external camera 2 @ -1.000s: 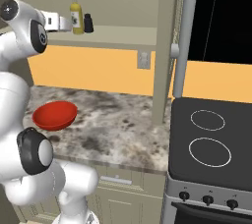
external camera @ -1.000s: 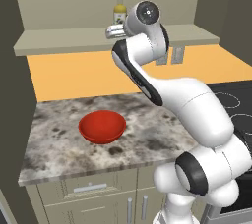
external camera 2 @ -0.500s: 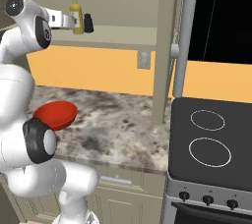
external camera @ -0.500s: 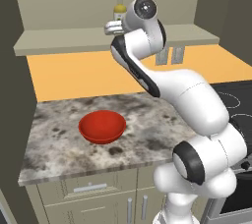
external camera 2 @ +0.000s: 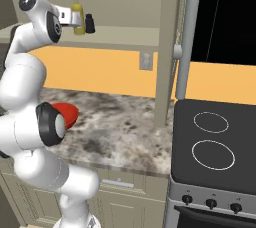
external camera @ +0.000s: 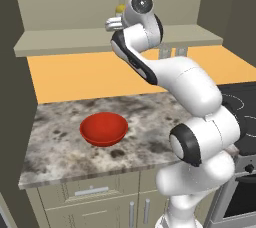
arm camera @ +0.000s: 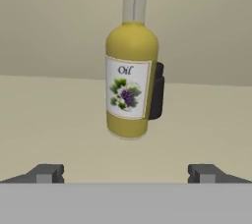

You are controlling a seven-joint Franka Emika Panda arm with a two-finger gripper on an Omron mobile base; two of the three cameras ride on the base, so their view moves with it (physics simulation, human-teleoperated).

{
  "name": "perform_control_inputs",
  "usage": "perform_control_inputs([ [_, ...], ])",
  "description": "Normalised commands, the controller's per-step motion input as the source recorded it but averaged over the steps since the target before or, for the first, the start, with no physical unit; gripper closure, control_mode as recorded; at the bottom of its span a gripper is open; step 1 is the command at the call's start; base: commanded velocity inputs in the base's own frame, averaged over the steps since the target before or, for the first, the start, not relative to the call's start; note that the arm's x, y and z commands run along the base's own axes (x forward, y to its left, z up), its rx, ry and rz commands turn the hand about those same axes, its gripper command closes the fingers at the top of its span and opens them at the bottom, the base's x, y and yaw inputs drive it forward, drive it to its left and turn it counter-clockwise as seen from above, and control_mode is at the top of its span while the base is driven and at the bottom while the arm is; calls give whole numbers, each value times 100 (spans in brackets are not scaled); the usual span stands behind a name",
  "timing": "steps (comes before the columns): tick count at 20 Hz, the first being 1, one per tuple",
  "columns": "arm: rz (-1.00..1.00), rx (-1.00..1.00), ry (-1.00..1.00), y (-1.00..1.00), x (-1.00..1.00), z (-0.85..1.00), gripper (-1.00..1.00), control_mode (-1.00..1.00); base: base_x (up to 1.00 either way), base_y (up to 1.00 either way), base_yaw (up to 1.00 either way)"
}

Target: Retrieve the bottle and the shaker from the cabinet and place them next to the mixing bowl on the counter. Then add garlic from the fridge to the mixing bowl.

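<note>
A white robot arm reaches up to a wall cabinet point(external camera: 65, 42). Its tool point(arm camera: 126, 173) has both fingers spread wide apart, holding nothing. Just beyond them, centred between the tips, the yellow oil bottle point(arm camera: 129, 90) stands upright on the shelf. The black shaker point(arm camera: 156, 90) stands directly behind it. Below, a red mixing bowl point(external camera: 103, 128) sits on the marble surface point(external camera: 55, 142).
</note>
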Motion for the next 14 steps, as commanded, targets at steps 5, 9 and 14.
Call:
perform_control_inputs([
  [5, 0, 0, 1, 0, 34, 13, -100, -100, 0, 0, 0],
  [9, 0, 0, 0, 0, 36, 0, -100, -100, 0, 0, 0],
  [14, 0, 2, 0, 0, 25, 0, -100, -100, 0, 0, 0],
])
